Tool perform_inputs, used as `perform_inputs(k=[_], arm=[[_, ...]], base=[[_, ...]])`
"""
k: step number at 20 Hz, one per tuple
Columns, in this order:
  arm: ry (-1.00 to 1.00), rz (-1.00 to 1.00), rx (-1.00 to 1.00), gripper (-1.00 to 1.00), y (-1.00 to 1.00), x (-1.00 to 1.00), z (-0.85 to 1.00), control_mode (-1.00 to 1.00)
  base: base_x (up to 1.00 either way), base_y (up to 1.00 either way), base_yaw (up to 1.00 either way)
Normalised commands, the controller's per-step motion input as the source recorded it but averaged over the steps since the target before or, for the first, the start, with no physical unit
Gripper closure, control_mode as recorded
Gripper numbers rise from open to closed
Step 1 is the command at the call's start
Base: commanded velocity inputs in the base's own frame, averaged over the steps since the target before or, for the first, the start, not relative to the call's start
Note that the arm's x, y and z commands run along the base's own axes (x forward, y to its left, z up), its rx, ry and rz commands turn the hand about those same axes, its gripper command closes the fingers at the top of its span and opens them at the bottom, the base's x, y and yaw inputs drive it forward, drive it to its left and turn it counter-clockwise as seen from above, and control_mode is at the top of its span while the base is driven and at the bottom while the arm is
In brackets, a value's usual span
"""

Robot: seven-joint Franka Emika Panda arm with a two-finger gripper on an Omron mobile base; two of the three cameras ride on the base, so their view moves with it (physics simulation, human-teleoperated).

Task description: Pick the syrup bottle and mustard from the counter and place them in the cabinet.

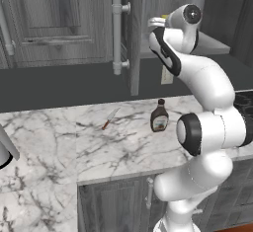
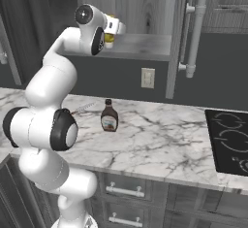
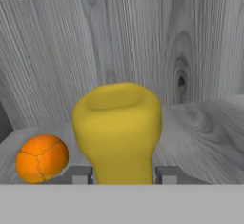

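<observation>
One bottle remains for you: the gripper (image 3: pixel 122 175) grips the mustard (image 3: pixel 117 130) inside the cabinet (image 2: pixel 145 45), syrup bottle (image 1: pixel 159 116) mid-frame on the counter (image 1: pixel 59 142).

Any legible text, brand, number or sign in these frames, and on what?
None can be read.
syrup bottle: pale label, too blurred to make out.
mustard, held by the gripper in the cabinet: plain yellow face, no lettering visible.

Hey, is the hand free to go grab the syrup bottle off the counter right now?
Probably not yet: the hand is shut on the mustard inside the cabinet. The syrup bottle itself stands unobstructed on the counter.
</observation>
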Motion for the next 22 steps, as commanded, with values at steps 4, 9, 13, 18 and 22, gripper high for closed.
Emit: perform_inputs(k=[4,9,13,18,22], arm=[[0.0,0.02,-0.02,1.0,0.0,0.23,-0.24,-1.0],[0.0,0.01,-0.01,1.0,0.0,0.14,-0.21,-1.0],[0.0,0.0,0.0,-1.0,0.0,0.0,0.0,-1.0],[0.0,0.0,0.0,-1.0,0.0,0.0,0.0,-1.0],[0.0,0.0,0.0,-1.0,0.0,0.0,0.0,-1.0]], base=[[0.0,0.0,0.0],[0.0,0.0,0.0],[0.0,0.0,0.0],[0.0,0.0,0.0],[0.0,0.0,0.0]])
